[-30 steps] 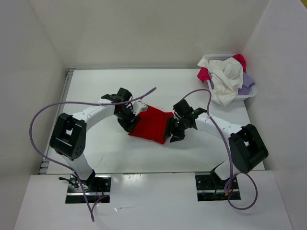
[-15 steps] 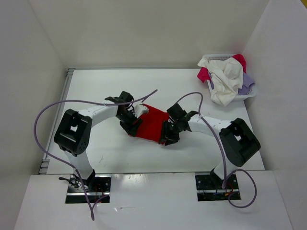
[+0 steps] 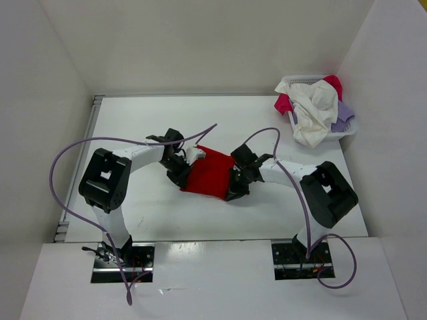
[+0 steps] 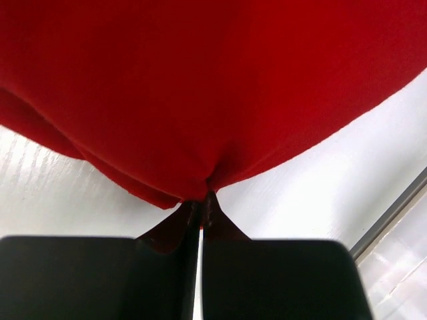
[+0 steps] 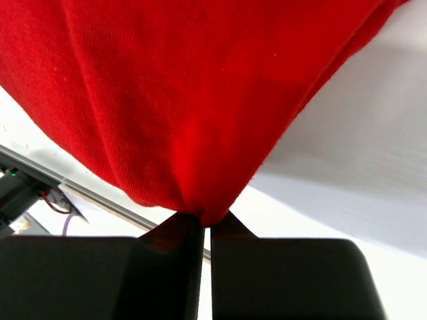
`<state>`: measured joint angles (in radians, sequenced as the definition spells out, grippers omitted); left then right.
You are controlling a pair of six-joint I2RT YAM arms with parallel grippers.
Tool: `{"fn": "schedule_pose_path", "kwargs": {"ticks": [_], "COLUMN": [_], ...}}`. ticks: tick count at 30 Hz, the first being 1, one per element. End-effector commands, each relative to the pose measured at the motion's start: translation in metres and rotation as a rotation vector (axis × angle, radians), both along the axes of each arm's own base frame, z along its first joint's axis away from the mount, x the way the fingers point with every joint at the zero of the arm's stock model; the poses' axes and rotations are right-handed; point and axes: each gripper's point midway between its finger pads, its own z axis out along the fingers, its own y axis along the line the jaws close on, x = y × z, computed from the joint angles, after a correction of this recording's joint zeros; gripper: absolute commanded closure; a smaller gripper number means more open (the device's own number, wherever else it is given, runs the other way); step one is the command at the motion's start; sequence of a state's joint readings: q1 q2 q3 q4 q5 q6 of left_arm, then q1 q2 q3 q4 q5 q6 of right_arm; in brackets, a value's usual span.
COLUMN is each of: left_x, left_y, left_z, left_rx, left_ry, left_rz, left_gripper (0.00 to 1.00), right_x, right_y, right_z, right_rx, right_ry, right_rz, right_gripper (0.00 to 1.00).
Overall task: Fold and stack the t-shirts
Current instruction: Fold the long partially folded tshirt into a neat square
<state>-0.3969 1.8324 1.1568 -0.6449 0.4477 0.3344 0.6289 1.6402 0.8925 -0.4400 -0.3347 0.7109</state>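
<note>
**Pinching the red t-shirt (image 3: pixel 210 175) from two sides**

The left gripper (image 4: pixel 200 202) is seen pressed together, with a small fold of the red cloth's edge nipped between its fingertips. Directly ahead of those fingertips the fabric is drawn into a pucker, and from there it is spread wide across the upper part of the wrist view. The white table (image 3: pixel 133 127) is shown below and to either side of the gripper.

The right gripper (image 5: pixel 205 220) is likewise closed on an edge of the same shirt. The cloth is gathered to a point at its tips and fans out above them, its knit weave plainly shown.

From above, the shirt is seen as a compact red patch held between the two grippers. The left gripper is set at its left edge and the right gripper at its lower right edge, so that the garment is spanned from one to the other. Whether the cloth is raised off the table cannot be told.

Well apart from the right gripper, beyond it and to its right, a white basket (image 3: pixel 348 130) is placed at the far corner of the table. It is heaped with an off-white t-shirt (image 3: pixel 313 113), a pinkish-red t-shirt (image 3: pixel 283 104) and a lavender t-shirt (image 3: pixel 343 115), the off-white one draped over the basket's near rim.
</note>
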Motion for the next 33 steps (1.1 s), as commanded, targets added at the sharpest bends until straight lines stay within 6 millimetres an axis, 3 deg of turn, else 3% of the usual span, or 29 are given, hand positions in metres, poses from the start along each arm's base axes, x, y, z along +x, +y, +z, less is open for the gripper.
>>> {"fn": "schedule_pose_path", "kwargs": {"ticks": [1, 4, 8, 11, 14, 17, 18, 19, 21, 22, 23, 25, 26, 29, 33], "left_x": [0.010, 0.008, 0.024, 0.028, 0.021, 0.005, 0.002, 0.001, -0.007, -0.008, -0.012, -0.010, -0.016, 0.002, 0.042], "left_y": [-0.001, 0.006, 0.037, 0.047, 0.052, 0.048, 0.048, 0.048, 0.048, 0.051, 0.054, 0.063, 0.065, 0.068, 0.052], "left_z": [0.008, 0.009, 0.016, 0.023, 0.023, 0.025, 0.026, 0.030, 0.032, 0.031, 0.030, 0.031, 0.033, 0.058, 0.098], "left_rx": [-0.048, -0.035, 0.011, 0.027, 0.041, 0.008, 0.021, 0.020, 0.026, 0.041, 0.056, 0.092, 0.098, 0.072, 0.002], "left_ry": [0.005, -0.006, -0.067, -0.097, -0.096, -0.049, -0.057, -0.063, -0.053, -0.051, -0.039, -0.055, -0.044, -0.105, -0.240], "left_rz": [0.020, 0.032, 0.119, 0.128, 0.119, 0.082, 0.063, 0.055, 0.028, 0.017, 0.010, 0.013, -0.004, 0.011, 0.011], "left_gripper": [1.00, 1.00, 1.00, 1.00, 1.00, 1.00, 1.00, 0.98, 0.86, 0.67, 0.61, 0.53, 0.50, 0.44, 0.32], "right_x": [0.020, 0.017, 0.012, 0.015, 0.016, 0.016, 0.017, 0.020, 0.017, 0.015, 0.012, 0.015, 0.012, 0.025, 0.062], "right_y": [0.006, 0.001, -0.023, -0.035, -0.040, -0.032, -0.027, -0.027, -0.027, -0.029, -0.031, -0.031, -0.035, -0.042, -0.045], "right_z": [0.010, 0.012, 0.004, 0.002, 0.004, 0.009, 0.013, 0.013, 0.012, 0.012, 0.015, 0.024, 0.027, 0.040, 0.056], "right_rx": [-0.001, -0.016, -0.108, -0.116, -0.119, -0.083, -0.061, -0.065, -0.070, -0.074, -0.079, -0.080, -0.091, -0.086, -0.041], "right_ry": [-0.086, -0.093, -0.081, -0.084, -0.087, -0.087, -0.086, -0.096, -0.084, -0.076, -0.075, -0.099, -0.100, -0.127, -0.175], "right_rz": [-0.005, -0.001, -0.027, -0.043, -0.046, -0.006, 0.000, 0.023, 0.047, 0.048, 0.058, 0.061, 0.058, 0.018, -0.055], "right_gripper": [0.99, 1.00, 1.00, 1.00, 1.00, 1.00, 0.99, 0.85, 0.71, 0.66, 0.58, 0.53, 0.53, 0.52, 0.55]}}
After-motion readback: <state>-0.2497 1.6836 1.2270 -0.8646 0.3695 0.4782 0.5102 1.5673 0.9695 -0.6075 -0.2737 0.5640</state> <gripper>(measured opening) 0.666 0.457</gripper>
